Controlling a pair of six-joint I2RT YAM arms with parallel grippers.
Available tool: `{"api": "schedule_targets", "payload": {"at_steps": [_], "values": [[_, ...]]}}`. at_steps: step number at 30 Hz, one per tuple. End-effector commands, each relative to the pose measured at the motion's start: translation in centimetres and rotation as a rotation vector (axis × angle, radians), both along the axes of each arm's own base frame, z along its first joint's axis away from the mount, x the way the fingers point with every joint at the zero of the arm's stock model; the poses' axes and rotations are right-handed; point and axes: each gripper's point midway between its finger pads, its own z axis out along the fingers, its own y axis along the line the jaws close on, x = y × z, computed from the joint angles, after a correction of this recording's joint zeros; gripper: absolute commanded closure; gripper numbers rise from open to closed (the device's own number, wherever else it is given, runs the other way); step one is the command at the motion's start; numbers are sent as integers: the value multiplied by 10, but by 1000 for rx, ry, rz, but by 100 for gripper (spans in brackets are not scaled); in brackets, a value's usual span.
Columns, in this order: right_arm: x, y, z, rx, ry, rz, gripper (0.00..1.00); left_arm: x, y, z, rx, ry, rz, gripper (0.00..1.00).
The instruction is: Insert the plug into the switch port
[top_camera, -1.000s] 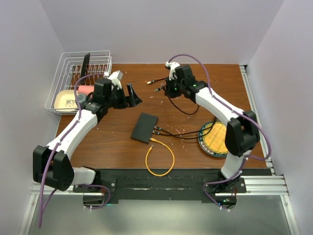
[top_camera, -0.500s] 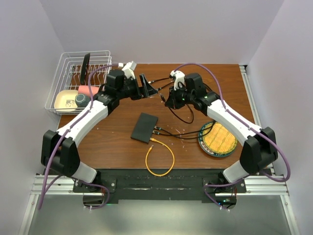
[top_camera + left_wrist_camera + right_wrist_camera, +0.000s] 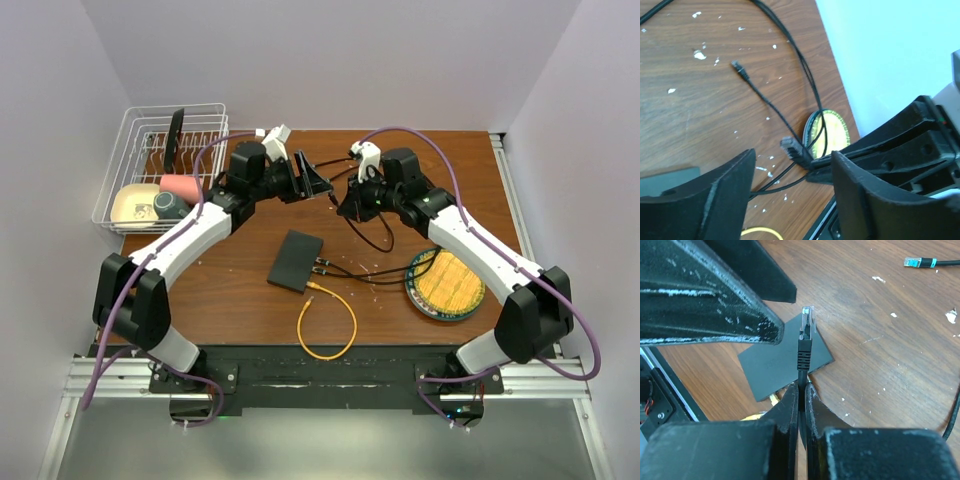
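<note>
The black plug (image 3: pixel 805 335) stands up from my right gripper (image 3: pixel 801 386), which is shut on the cable just behind it, above the back middle of the table. In the left wrist view the same plug (image 3: pixel 792 149) lies between and just beyond my left gripper (image 3: pixel 792 195), whose jaws stand open and do not touch it. From above, the left gripper (image 3: pixel 318 182) faces the right gripper (image 3: pixel 347 207) closely. The switch (image 3: pixel 296 260), a flat black box, lies below them with cables in its right edge; it also shows under the plug as switch (image 3: pixel 785 365).
A yellow cable (image 3: pixel 330 320) loops in front of the switch. A round yellow-and-dark plate (image 3: pixel 447 285) sits at the right. A white wire rack (image 3: pixel 165 165) with dishes stands at the back left. Loose cable ends lie on the table: one black (image 3: pixel 740 69), one teal-banded (image 3: pixel 917 262).
My left arm has swung right toward the right gripper and its jaws have narrowed. The right gripper has shifted a little toward the front, still holding the plug's cable.
</note>
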Motion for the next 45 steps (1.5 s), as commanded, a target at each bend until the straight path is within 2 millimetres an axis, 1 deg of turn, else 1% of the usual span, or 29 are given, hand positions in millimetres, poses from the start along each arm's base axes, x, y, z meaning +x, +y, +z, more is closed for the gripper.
{"api": "schedule_targets", "payload": {"at_steps": [1, 5, 6, 8, 11, 12, 13, 14, 15, 16, 18, 19, 21, 22, 23, 24, 28, 29, 30, 31, 32, 33, 34, 35, 36, 38, 39, 42, 45], "values": [[-5, 4, 19, 40, -48, 37, 100, 5, -16, 24, -78, -56, -39, 38], [-7, 6, 22, 52, -48, 51, 100, 6, -22, 23, -90, -52, -60, 46], [-8, 6, 22, 53, -48, 53, 100, 5, -23, 22, -91, -49, -65, 51], [-8, 6, 25, 59, -51, 51, 100, 4, -27, 22, -93, -46, -80, 56], [-8, 6, 28, 67, -55, 50, 100, 4, -28, 20, -95, -42, -87, 68], [-8, 7, 28, 67, -55, 52, 100, 4, -28, 19, -95, -42, -87, 77], [-9, 7, 28, 69, -56, 53, 100, 4, -27, 23, -98, -51, -83, 82], [-9, 7, 28, 68, -55, 53, 100, 4, -27, 24, -98, -55, -78, 91], [-9, 7, 27, 67, -53, 53, 99, 4, -26, 25, -100, -62, -76, 95], [-10, 7, 27, 67, -48, 57, 90, 3, -26, 28, -104, -75, -75, 99], [-12, 8, 30, 83, -42, 60, 75, 1, -25, 34, -111, -108, -82, 100], [-12, 7, 32, 87, -46, 52, 61, -1, -24, 37, -115, -122, -89, 100], [-12, 5, 38, 113, -53, 33, 52, -4, -23, 40, -124, -153, -94, 100], [-11, 4, 49, 137, -83, 29, 47, -7, -21, 45, -132, -172, -98, 100], [-12, 4, 53, 149, -92, 27, 42, -9, -21, 48, -136, -188, -101, 100], [-10, 1, 58, 168, -94, 18, 39, -12, -19, 52, -144, -211, -103, 100], [-12, -1, 84, 270, -108, 58, 39, -20, -17, 65, -162, -275, -125, 100], [-18, 1, 87, 305, -94, 98, 40, -22, -16, 68, -166, -292, -129, 100], [-12, -4, 97, 352, -104, 88, 41, -24, -15, 73, -173, -313, -128, 100], [-13, -6, 103, 385, -103, 100, 42, -25, -13, 76, -177, -323, -127, 100], [-21, -6, 100, 423, -71, 147, 42, -26, -12, 78, -189, -342, -125, 100], [-16, -11, 114, 493, -78, 149, 43, -29, -9, 85, -204, -363, -127, 100], [-17, -12, 116, 525, -65, 166, 43, -31, -8, 89, -220, -369, -127, 100], [-23, -12, 112, 554, -27, 215, 43, -32, -5, 94, -234, -397, -126, 100], [-21, -14, 124, 601, -32, 223, 44, -36, -4, 99, -245, -414, -135, 100], [-23, -13, 125, 627, -12, 250, 43, -40, -4, 109, -263, -456, -151, 100], [-27, -12, 131, 646, -6, 276, 40, -44, -4, 113, -268, -471, -171, 100], [-31, -10, 139, 677, 5, 310, 37, -52, -6, 123, -290, -517, -213, 100], [-32, -8, 138, 692, 34, 325, 37, -57, -8, 129, -311, -545, -248, 100]]}}
